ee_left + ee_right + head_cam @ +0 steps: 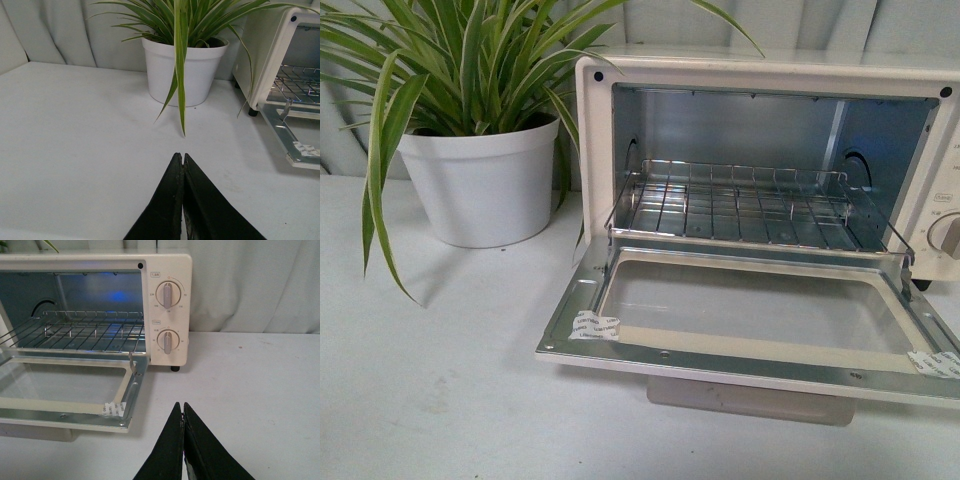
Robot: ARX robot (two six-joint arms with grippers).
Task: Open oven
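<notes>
The cream-white oven [760, 72] stands on the white table with its glass door [750, 310] folded down flat and open. The wire rack [750, 205] sits pulled forward inside. The pale bar handle [750, 398] shows under the door's front edge. Neither arm shows in the front view. My left gripper [180, 156] is shut and empty over bare table, left of the oven [270, 55]. My right gripper [181, 405] is shut and empty, right of the door's corner [120, 415], in front of the two knobs [168, 294].
A white pot [480, 180] with a long-leaved striped plant [470, 60] stands left of the oven; it also shows in the left wrist view [185, 70]. Grey curtain hangs behind. White table [440, 380] lies in front of the pot and right of the oven [250, 380].
</notes>
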